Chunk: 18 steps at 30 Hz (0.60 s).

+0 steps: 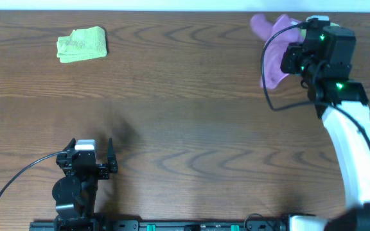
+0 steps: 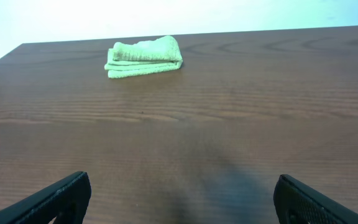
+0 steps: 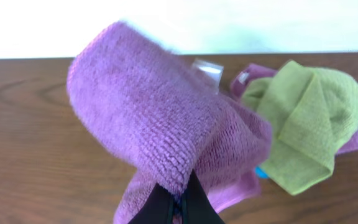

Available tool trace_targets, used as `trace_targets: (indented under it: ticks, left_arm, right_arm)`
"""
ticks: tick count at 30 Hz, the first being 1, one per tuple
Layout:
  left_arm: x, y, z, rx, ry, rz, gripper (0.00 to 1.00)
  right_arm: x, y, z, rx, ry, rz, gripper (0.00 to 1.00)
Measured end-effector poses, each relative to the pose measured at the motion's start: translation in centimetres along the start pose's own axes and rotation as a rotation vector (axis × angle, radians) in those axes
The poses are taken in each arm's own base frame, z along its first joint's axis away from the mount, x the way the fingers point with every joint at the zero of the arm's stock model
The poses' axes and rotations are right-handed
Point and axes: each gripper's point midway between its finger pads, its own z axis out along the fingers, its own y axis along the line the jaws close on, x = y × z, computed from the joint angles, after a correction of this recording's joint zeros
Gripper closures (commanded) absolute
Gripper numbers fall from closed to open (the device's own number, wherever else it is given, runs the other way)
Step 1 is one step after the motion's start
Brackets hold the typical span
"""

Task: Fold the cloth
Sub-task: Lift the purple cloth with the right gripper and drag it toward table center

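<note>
Right gripper (image 3: 178, 208) clenched on the purple cloth (image 3: 160, 118), fabric bunched above its jaws, lime-green cloth (image 3: 306, 118) to their right, left gripper (image 2: 182, 199) spread wide, grasping nothing, folded green cloth (image 2: 145, 56) well ahead.

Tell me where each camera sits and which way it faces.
Overhead: above the brown wooden table, looking straight down; left arm and right arm show.
Left wrist: on the left arm, facing the folded lime-green microfibre cloth; left fingers open below.
Right wrist: on the right arm, facing the purple fuzzy microfibre cloth pinched in the shut right fingers.
Shared: overhead also shows both cloths.
</note>
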Motion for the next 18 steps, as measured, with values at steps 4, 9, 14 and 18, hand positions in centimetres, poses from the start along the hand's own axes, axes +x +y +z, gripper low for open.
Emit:
trace_targets:
  ticks: [4,9,14,18]
  left_arm:
    - [0.0,0.0,0.0,0.0,0.0,0.0,0.05]
    - [0.0,0.0,0.0,0.0,0.001,0.0,0.05]
    - [0.0,0.0,0.0,0.0,0.0,0.0,0.05]
    - [0.0,0.0,0.0,0.0,0.0,0.0,0.05]
  right_arm:
    - [1.1,1.5,-4.1,-0.021,0.044,-0.029,0.98]
    - [1.0,3.2,-9.8,-0.053,0.007,-0.066,0.99]
    - [1.0,5.7,-16.7,-0.123,-0.082,-0.115,0.98]
    - [3.2,6.9,-21.3,-0.178,-0.089,-0.149,0.99]
